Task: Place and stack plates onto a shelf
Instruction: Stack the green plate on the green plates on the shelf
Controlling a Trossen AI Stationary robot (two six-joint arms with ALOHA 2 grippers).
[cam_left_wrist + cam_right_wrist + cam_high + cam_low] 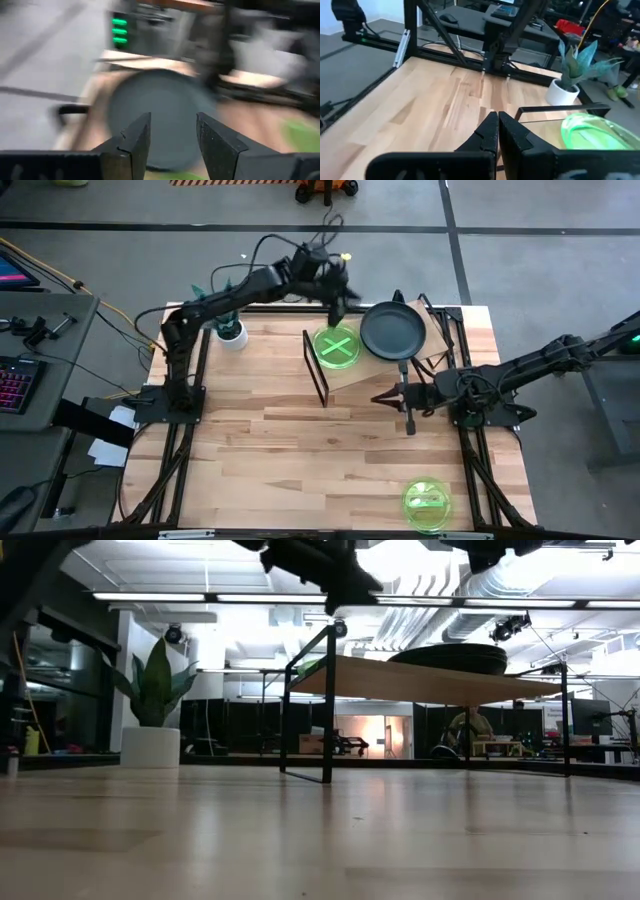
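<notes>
A dark grey plate (392, 330) lies flat on the right part of the tilted light-wood shelf (378, 370). A neon-green plate (338, 348) lies beside it on the left part. Another green plate rests on the table near its near right corner. My left gripper (340, 302) hovers open above the shelf's far edge, between the two plates; in its wrist view the grey plate (165, 110) fills the space ahead of the gripper (172, 135). My right gripper (385, 396) is shut, high over the table just in front of the shelf, holding nothing (497, 131).
A white pot with a green plant (231, 332) stands at the far left of the table, left of the shelf's black frame (316, 375). Bare tabletop (300, 460) stretches across the middle and near left. In the low view the shelf board (430, 682) stands raised on thin legs.
</notes>
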